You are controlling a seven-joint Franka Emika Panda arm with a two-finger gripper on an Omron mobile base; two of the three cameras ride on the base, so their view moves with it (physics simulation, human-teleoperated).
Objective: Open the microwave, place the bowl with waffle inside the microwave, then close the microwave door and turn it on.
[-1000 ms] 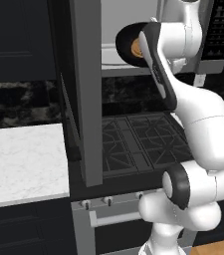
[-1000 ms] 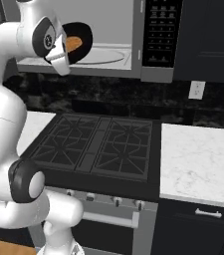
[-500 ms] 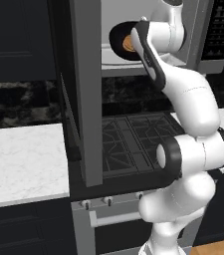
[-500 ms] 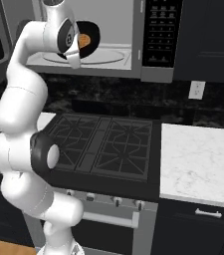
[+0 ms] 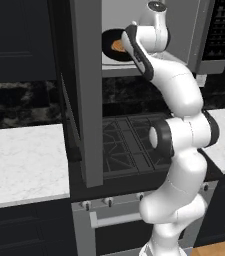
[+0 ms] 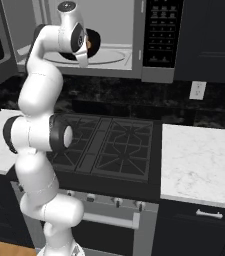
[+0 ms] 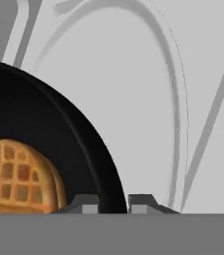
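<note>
Gripping the rim of the bowl (image 7: 58, 134) between my fingers (image 7: 113, 203), I have one tip on the inside of the black wall and one on the outside, at 6 o'clock in the hand view. The waffle (image 7: 16, 177) lies in the bowl at 8 o'clock of that view, golden with its grid showing, close to the rim I hold. Beyond the rim, toward 12 and 3 o'clock, spreads the pale grey interior of the microwave (image 7: 148, 74) with a round plate outline on its floor.

From the left base view my arm reaches up into the open cavity of the microwave (image 5: 184, 30), and the bowl (image 5: 115, 45) with the waffle (image 5: 118, 46) shows at the cavity mouth near 11 o'clock, tilted toward the camera. The microwave door (image 5: 86, 90) stands swung open, edge-on at 9 o'clock of the cavity. From the right base view the bowl (image 6: 94, 42) peeks from behind my wrist, the button panel (image 6: 159, 32) to its 3 o'clock. Below sit the stove (image 6: 109, 147) and the white bench (image 6: 199, 157)
</note>
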